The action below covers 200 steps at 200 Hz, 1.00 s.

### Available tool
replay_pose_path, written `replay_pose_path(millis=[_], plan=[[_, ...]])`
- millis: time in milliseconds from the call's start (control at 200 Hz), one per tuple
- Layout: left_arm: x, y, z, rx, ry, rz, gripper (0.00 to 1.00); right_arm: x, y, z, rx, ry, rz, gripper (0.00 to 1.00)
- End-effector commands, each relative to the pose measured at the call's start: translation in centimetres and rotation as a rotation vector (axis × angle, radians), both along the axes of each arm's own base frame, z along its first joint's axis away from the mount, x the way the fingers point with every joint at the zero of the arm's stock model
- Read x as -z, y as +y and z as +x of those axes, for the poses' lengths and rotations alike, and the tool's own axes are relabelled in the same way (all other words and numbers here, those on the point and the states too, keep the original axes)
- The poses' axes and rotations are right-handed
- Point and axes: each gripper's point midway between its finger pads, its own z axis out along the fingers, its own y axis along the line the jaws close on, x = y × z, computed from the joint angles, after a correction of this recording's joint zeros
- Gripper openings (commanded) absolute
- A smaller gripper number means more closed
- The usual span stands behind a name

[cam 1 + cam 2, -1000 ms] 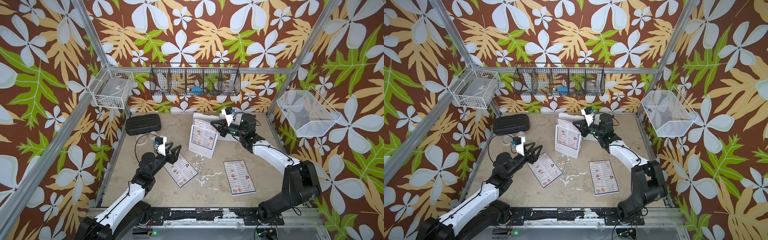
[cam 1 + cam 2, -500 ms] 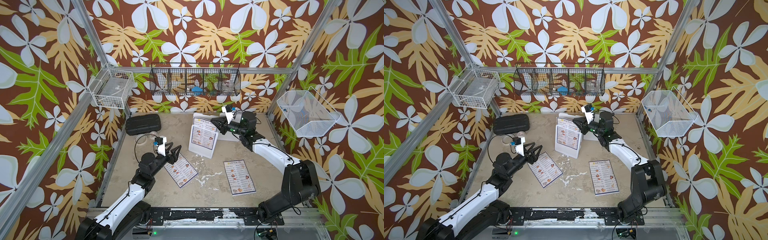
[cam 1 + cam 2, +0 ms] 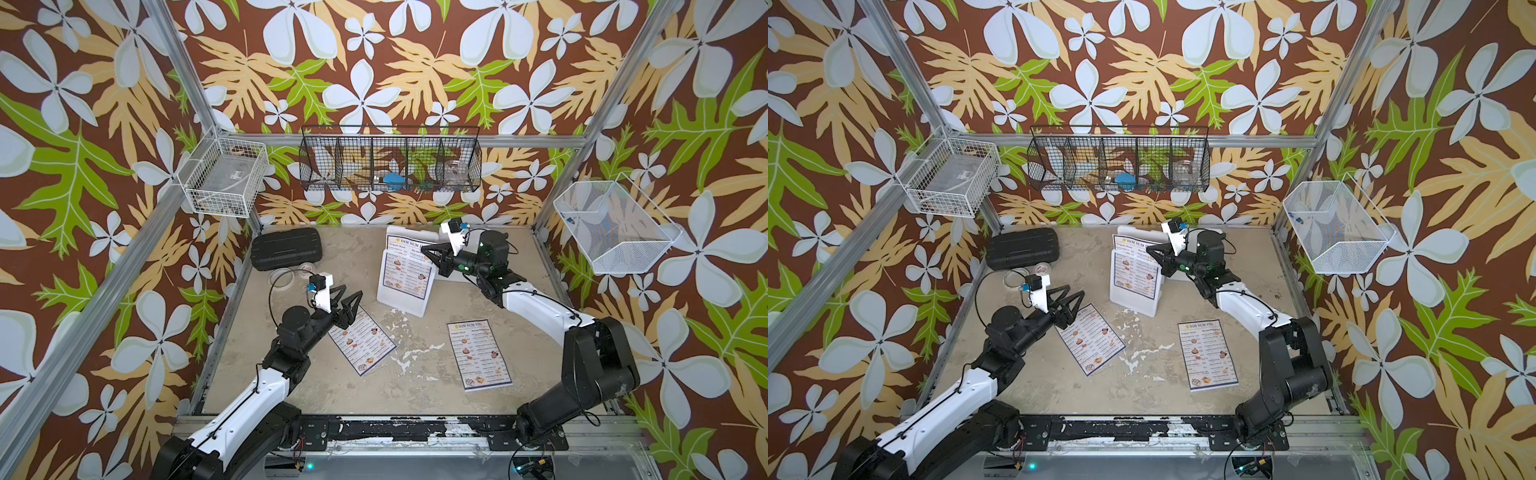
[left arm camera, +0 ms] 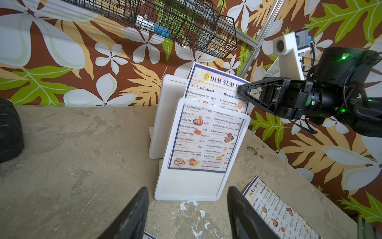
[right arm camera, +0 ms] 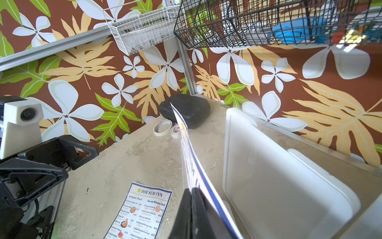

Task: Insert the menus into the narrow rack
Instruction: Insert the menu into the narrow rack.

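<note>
The narrow rack (image 3: pixel 400 304) (image 4: pixel 190 186) of white panels stands at the back middle. One menu (image 3: pixel 405 270) (image 4: pixel 206 134) stands in it behind the front panel, its headed top sticking out. My right gripper (image 3: pixel 424 248) (image 5: pixel 192 189) is shut on that menu's top right corner. A second menu (image 3: pixel 361 340) (image 5: pixel 142 211) lies flat at the front left. My left gripper (image 3: pixel 352 291) (image 4: pixel 188 188) hovers open over its far end and holds nothing. A third menu (image 3: pixel 478 353) (image 4: pixel 277 215) lies flat at the front right.
A black case (image 3: pixel 286 248) and tape rolls (image 3: pixel 286 276) sit at the back left corner. On the walls hang a black wire basket (image 3: pixel 390 162), a white wire basket (image 3: pixel 224 178) and a white mesh bin (image 3: pixel 615 224). White paint flakes mark the tabletop.
My right gripper has edged towards the standing menu's top corner and closed its jaws on it. The left arm and both flat menus have not moved.
</note>
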Motion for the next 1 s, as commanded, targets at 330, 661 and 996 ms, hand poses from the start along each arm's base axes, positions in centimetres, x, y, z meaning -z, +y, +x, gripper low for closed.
replay_pose_path(millis=[330, 661, 996], plan=[[-0.7, 0.0, -0.2, 0.007, -0.032, -0.011, 0.63, -1.2, 0.1, 0.1, 0.014, -0.034, 0.009, 0.13], [-0.7, -0.1, -0.1, 0.011, -0.030, -0.012, 0.63, -5.1, -0.8, 0.6, 0.113, -0.062, 0.005, 0.27], [-0.6, -0.1, -0.1, 0.012, -0.028, -0.009, 0.63, -5.2, -1.1, 3.7, 0.451, 0.007, -0.164, 0.31]])
